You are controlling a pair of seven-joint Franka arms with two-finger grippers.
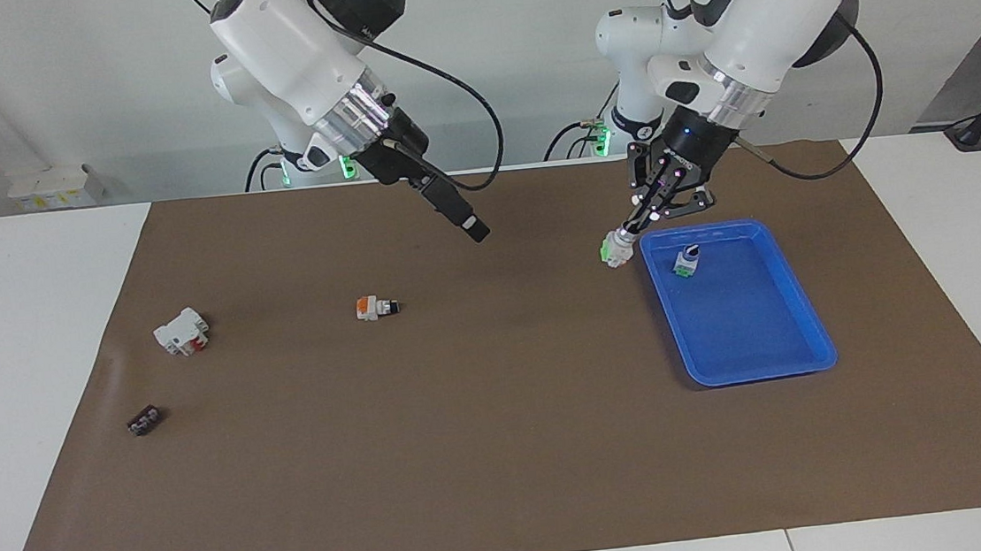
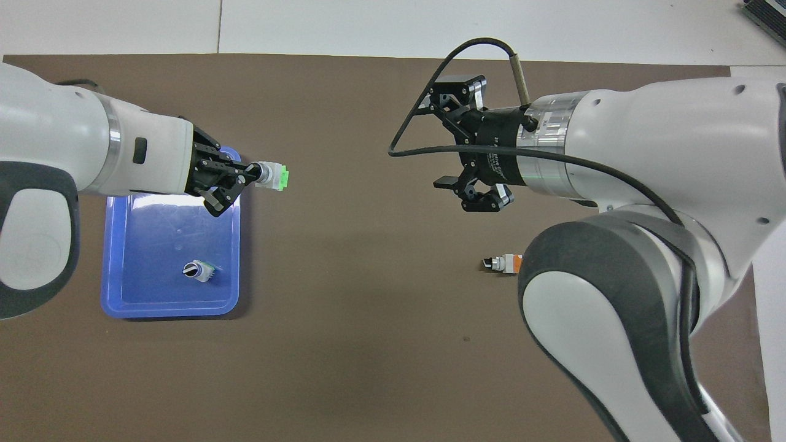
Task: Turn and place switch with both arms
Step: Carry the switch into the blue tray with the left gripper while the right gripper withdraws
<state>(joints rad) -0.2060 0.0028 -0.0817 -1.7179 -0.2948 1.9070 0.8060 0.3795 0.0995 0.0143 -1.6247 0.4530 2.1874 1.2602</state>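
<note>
The left gripper [image 1: 631, 227] is pinching the small white rotary switch with the bright green base [image 1: 614, 251] by its black knob end, so the green base is pointing away from the fingers and hanging free. It is holding the switch in the air just beside the shallow blue plastic tray [image 1: 799, 296], at the tray's corner farthest from the robots; I judge it is lining up to set the switch inside. A twin green-based switch [image 1: 685, 261] is sitting upright in that tray. The right gripper [image 2: 468, 148] is hanging over the bare brown mat [image 1: 471, 455] with its fingers spread wide, holding nothing, moving away from the left gripper. An orange-based switch [image 1: 375, 307] is lying on the mat.
</note>
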